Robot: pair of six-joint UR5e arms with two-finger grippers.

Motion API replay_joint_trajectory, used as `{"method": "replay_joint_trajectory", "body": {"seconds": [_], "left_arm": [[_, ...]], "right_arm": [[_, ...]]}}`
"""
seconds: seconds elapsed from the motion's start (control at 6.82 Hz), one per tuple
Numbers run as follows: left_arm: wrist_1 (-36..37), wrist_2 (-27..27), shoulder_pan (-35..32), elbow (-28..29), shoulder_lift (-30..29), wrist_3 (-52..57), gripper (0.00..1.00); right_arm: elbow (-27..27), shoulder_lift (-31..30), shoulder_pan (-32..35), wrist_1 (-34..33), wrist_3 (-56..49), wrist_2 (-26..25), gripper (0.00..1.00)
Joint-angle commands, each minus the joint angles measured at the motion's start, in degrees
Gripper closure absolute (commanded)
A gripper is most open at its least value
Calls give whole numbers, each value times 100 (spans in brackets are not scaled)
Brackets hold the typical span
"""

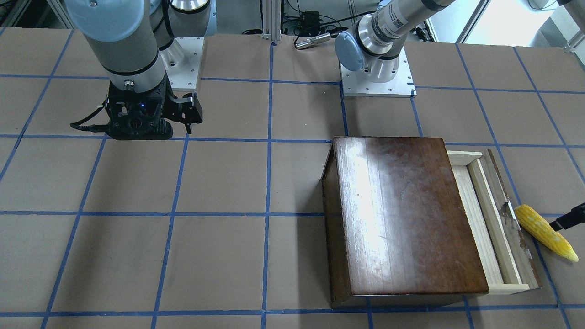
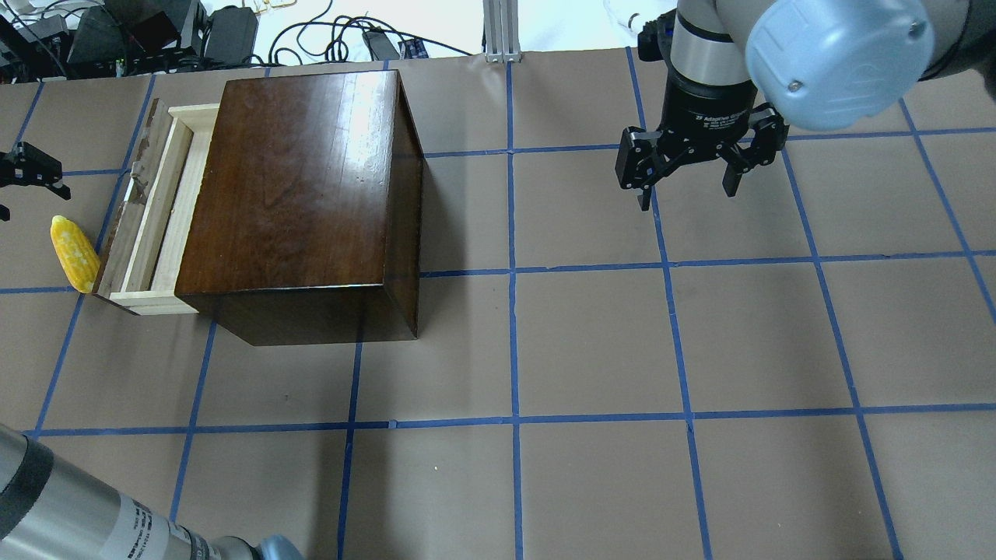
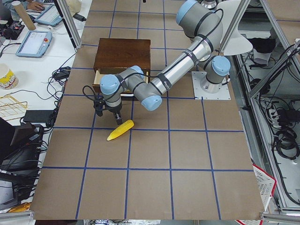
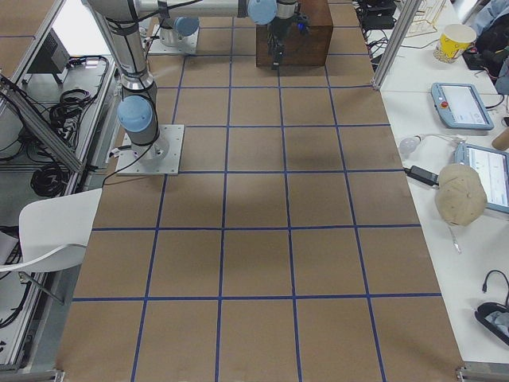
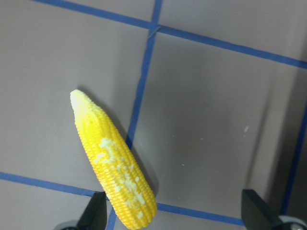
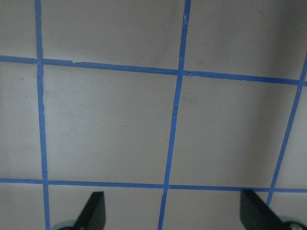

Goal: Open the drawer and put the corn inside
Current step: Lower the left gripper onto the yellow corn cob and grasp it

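Yellow corn lies flat on the paper-covered table, nearest the table's left end and outside the drawer. It rests across a blue tape line of the floor grid. The pale tip points away from the robot. The thick end lies close beside the drawer's chipped front panel; whether they touch cannot be told.

Over the cob's thick end hangs the left gripper, spread wide and empty. In the wrist view the thick end sits just inside one fingertip, well apart from the other.

Next along the table, the drawer stands pulled partly out of the box. A strip of pale unfinished-wood floor and its side rails are exposed. The box shows a glossy dark brown top with a bright reflection across it.

Farthest, well apart from the box, the right gripper points down over bare table. Its fingers are spread wide and it holds nothing. Its wrist view shows only brown paper and crossing tape lines between the fingertips.
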Motion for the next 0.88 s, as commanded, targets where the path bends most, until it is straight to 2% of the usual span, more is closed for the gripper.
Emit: {"method": "replay_joint_trajectory", "body": {"seconds": [0.0, 0.73], "left_arm": [[142, 55, 3, -86, -233, -408, 0], [151, 449, 12, -78, -734, -707, 0]], "right_arm": [[0, 0, 0, 0, 0, 0, 0], [0, 0, 0, 0, 0, 0, 0]]}}
